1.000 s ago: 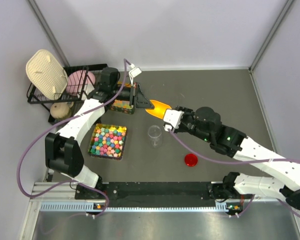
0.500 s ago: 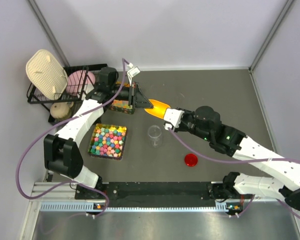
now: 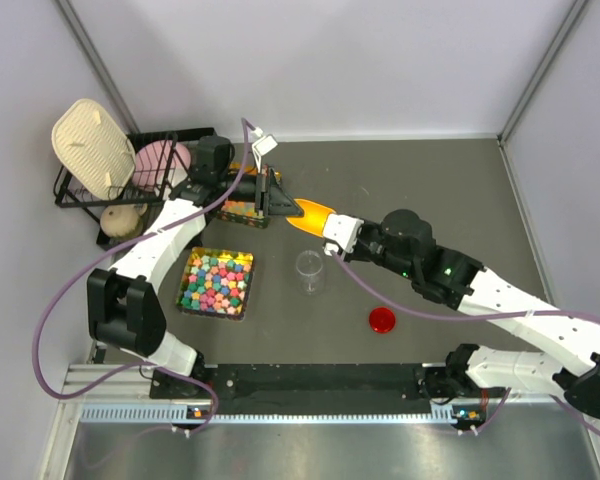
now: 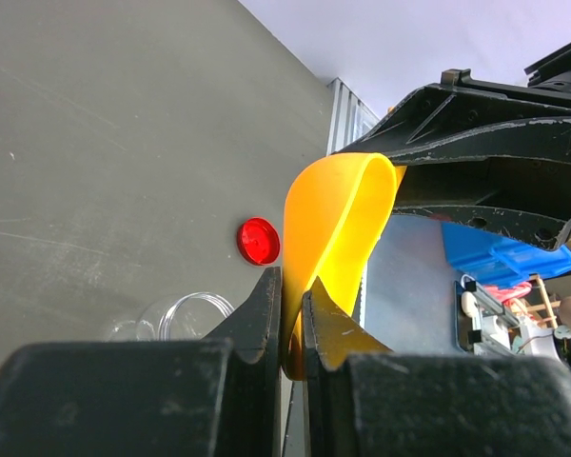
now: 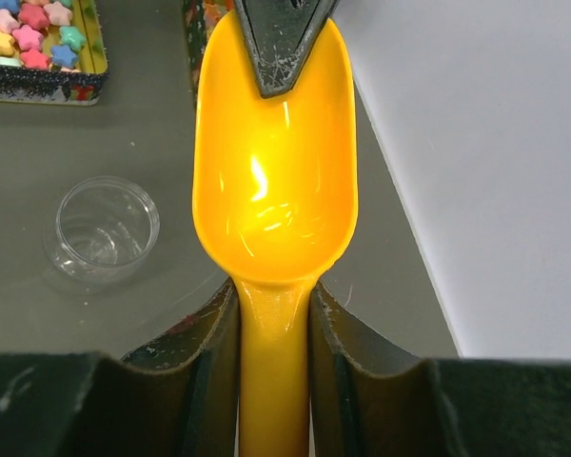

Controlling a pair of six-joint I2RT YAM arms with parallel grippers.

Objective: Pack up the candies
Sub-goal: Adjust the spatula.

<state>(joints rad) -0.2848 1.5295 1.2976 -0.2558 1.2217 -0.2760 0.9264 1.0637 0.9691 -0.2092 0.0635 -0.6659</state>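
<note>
Both arms grip one yellow scoop (image 3: 312, 213) at the same time, and that is the chief risk. The right gripper (image 5: 274, 319) has its jaws pressed onto the handle. The left gripper (image 4: 290, 319) has its jaws pinching the far rim of the bowl. If either arm pulls or turns while the other is clamped, the scoop is likely to twist or spring out of one grip. If both let go together, it drops onto the worktop (image 3: 430, 180) or into the tray below. The bowl is empty, so nothing can spill from it yet.

The candies (image 3: 242, 209) lie in a small tray at the far left of the worktop, partly hidden under the left wrist and just left of the scoop's tip. That arm stands in the way. By my reading, the scoop cannot dip into the tray until the left gripper lets go and moves aside.

The open clear jar (image 3: 309, 270) stands on the near side of the scoop, apart from it. It looks light, and a low sweep of the right arm could knock it over. Its red lid (image 3: 382, 320) lies nearer and further right, well apart from the jar. The chunkier candies (image 3: 217, 283) fill a second tray left of the jar, which makes a wrong target within easy reach. A dish rack (image 3: 72, 203) stands at the far left, out of the way.
</note>
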